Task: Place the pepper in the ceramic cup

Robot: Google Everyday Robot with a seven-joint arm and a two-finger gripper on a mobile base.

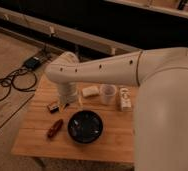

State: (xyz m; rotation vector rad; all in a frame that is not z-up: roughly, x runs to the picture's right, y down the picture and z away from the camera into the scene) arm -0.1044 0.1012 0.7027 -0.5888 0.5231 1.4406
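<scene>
The dark red pepper lies on the wooden table near its front left, left of the black bowl. The white ceramic cup stands upright at the back middle of the table. My gripper hangs from the white arm over the back left part of the table. It is above and behind the pepper and well left of the cup. It holds nothing that I can see.
A wide black bowl sits at the front middle. A small dark block lies left of the gripper. A white flat object and a white marked bottle lie beside the cup. Cables cover the floor at left.
</scene>
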